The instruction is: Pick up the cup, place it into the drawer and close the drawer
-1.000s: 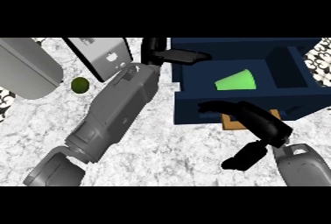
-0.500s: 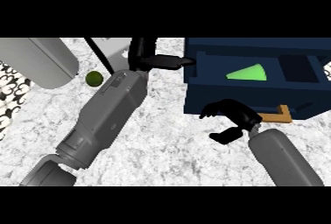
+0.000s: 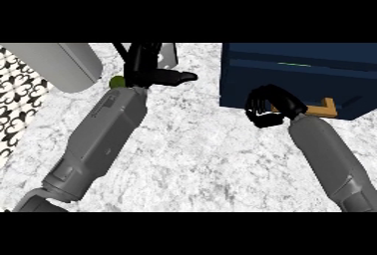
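Right hand (image 3: 269, 107), curled empty, is sitting against the navy box drawer (image 3: 294, 82) beside its tan handle (image 3: 326, 107); left hand (image 3: 147, 64) is resting open at the marbled counter's (image 3: 199, 149) far edge.

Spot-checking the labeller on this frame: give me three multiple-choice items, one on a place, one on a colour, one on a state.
1. Where is the right hand?
A in a sink
B at the drawer front, left of its handle
C at the view's left edge

2. What colour is the handle?
A red
B white
C tan

3. How are the right hand's fingers?
A curled
B straight
C out of view

Answers:
1 B: the hand sits at the blue front, beside the handle.
2 C: the bracket is tan against the blue.
3 A: the fingers curl inward and hold nothing that shows.
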